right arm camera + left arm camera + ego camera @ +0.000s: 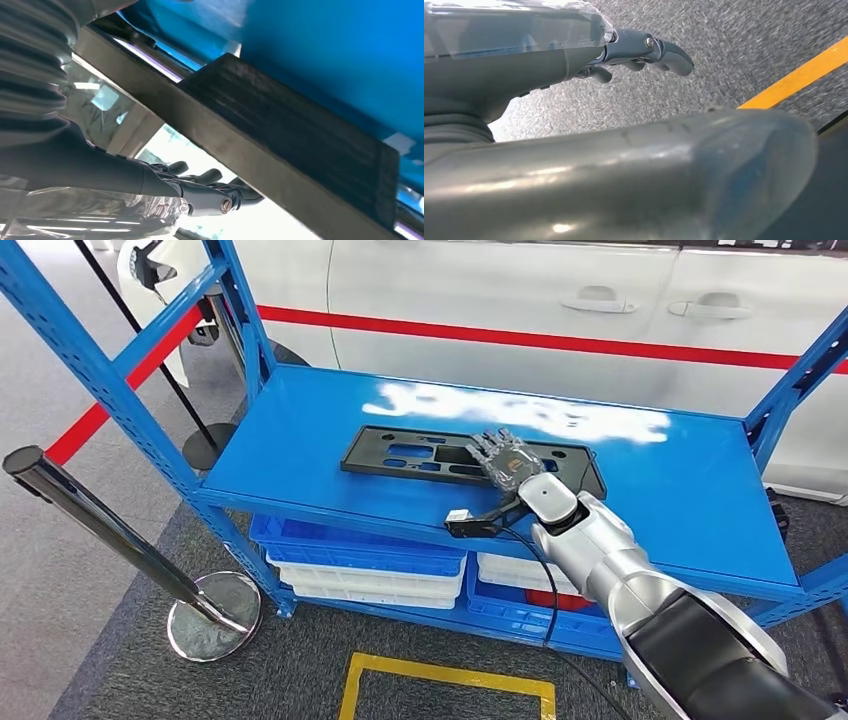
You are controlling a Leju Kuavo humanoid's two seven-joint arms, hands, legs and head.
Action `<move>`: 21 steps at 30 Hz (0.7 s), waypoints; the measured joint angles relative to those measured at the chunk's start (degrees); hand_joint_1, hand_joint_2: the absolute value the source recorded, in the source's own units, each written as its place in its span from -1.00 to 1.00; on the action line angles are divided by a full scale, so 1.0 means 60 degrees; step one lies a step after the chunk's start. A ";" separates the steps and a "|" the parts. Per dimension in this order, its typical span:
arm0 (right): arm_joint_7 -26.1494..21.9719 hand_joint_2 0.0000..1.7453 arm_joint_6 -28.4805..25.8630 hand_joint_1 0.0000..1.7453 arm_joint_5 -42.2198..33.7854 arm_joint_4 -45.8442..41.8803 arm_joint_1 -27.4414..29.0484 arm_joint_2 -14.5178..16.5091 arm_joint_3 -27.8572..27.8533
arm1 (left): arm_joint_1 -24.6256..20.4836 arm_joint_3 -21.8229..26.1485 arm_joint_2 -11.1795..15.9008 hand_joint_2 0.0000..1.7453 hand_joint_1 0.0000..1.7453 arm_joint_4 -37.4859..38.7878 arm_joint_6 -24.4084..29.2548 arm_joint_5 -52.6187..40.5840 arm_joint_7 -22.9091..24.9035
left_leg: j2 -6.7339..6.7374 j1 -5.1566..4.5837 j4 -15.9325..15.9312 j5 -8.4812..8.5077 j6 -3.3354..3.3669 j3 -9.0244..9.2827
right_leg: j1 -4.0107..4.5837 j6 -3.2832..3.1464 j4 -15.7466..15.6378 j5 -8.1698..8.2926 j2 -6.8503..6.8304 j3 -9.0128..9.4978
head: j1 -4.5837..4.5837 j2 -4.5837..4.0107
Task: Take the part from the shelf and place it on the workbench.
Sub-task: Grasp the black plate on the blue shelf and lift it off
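Our right hand [508, 462] lies palm down on the black part [420, 454], fingers stretched out over its right half; we cannot tell whether they grip it. The part rests flat on the top level of the blue shelf [680, 490]. Our left hand [644, 52] hangs over grey carpet [734, 45], fingers loosely curled around nothing, near a yellow floor line [799, 77].

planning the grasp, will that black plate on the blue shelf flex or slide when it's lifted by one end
The black part is long, thin and full of cutouts, so it probably weighs little and may bend when raised by one end. Lying flat on the glossy shelf, it could skid under the right hand.
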 joint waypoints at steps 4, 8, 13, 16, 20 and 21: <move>0.0001 1.00 0.0053 1.00 0.0021 0.0050 -0.0007 -0.0015 0.0030 | -0.0030 0.0002 -0.0001 -1.00 -1.00 0.0000 -0.0002 -0.0002 0.0004 | -0.0074 0.0000 -0.2265 0.0951 0.0150 0.1135 | 0.0032 0.0132 0.0031 -0.0005 0.0042 0.0017 | 0.0001 0.0000; -0.0021 1.00 0.0098 1.00 0.0026 0.0093 -0.0006 -0.0033 0.0050 | -0.0029 0.0004 0.0000 -1.00 -1.00 0.0000 -0.0005 -0.0016 -0.0002 | -0.0072 -0.0031 -0.2500 0.1094 0.0439 0.1176 | 0.0021 0.0372 0.0068 -0.0034 0.0086 -0.0050 | 0.0002 0.0000; -0.0036 1.00 0.0145 1.00 0.0033 0.0161 -0.0001 -0.0016 0.0052 | -0.0051 0.0006 -0.0002 -1.00 -1.00 0.0000 -0.0005 -0.0057 -0.0015 | -0.0060 -0.0026 -0.2560 0.1159 0.0592 0.1152 | -0.0028 0.0486 0.2531 -0.1236 0.0201 -0.1172 | 0.0003 0.0000; -0.0085 1.00 0.0156 1.00 0.0039 0.0212 0.0022 -0.0006 0.0052 | -0.0048 0.0006 0.0000 -1.00 -1.00 0.0000 -0.0008 -0.0069 -0.0015 | -0.0080 -0.0040 -0.2529 0.1143 0.0588 0.1158 | -0.0022 0.0430 0.2230 -0.0739 0.0197 -0.1052 | 0.0003 0.0000; -0.0176 1.00 0.0062 1.00 0.0057 0.0228 -0.0043 0.0045 0.0052 | -0.0065 0.0010 0.0000 -1.00 -1.00 0.0000 -0.0009 -0.0116 -0.0005 | -0.0070 -0.0091 -0.2469 0.1102 0.0476 0.1095 | 0.0090 0.0243 0.0117 0.0025 0.0031 -0.0109 | 0.0002 0.0000; -0.0224 1.00 0.0009 1.00 0.0043 0.0227 -0.0047 0.0057 0.0049 | -0.0063 0.0014 -0.0002 -1.00 -1.00 0.0000 -0.0011 -0.0129 -0.0003 | -0.0058 -0.0103 -0.2471 0.1107 0.0435 0.1077 | 0.0118 0.0219 0.0063 -0.0011 0.0019 -0.0095 | 0.0002 0.0000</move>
